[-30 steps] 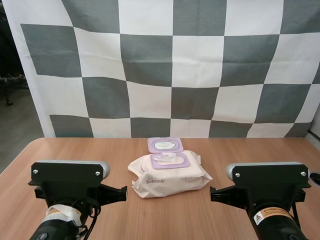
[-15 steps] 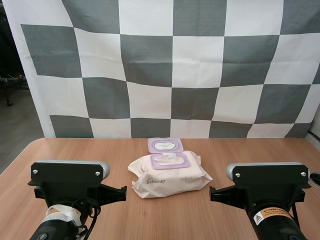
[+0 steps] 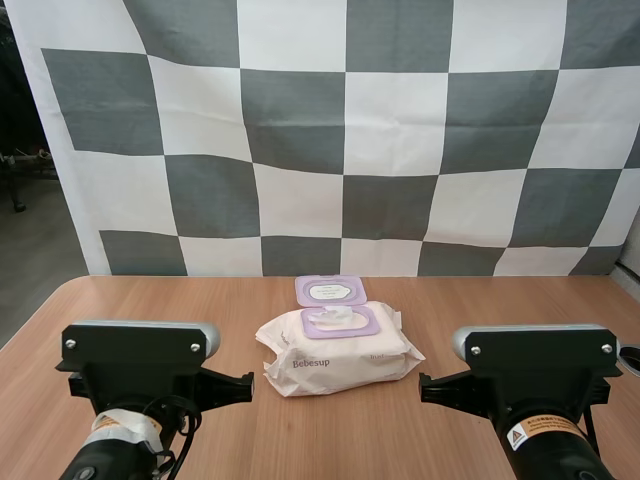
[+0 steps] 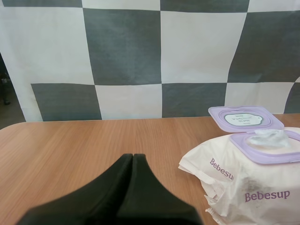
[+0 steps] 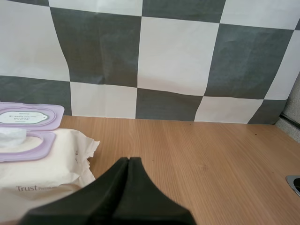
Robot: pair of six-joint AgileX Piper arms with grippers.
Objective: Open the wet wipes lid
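Observation:
A cream pack of wet wipes lies in the middle of the wooden table. Its purple lid is flipped back flat behind the pack, and a white wipe shows in the purple-rimmed opening. The left wrist view has the pack and its raised lid off to one side of my left gripper, whose fingers lie together as one dark wedge, apart from the pack. My right gripper is likewise shut on nothing, with the pack and lid beside it.
Both grippers hover above the table's near part, the left one and the right one, flanking the pack. Bare wood lies around the pack on all sides. A small metal fitting sits at the table's right edge.

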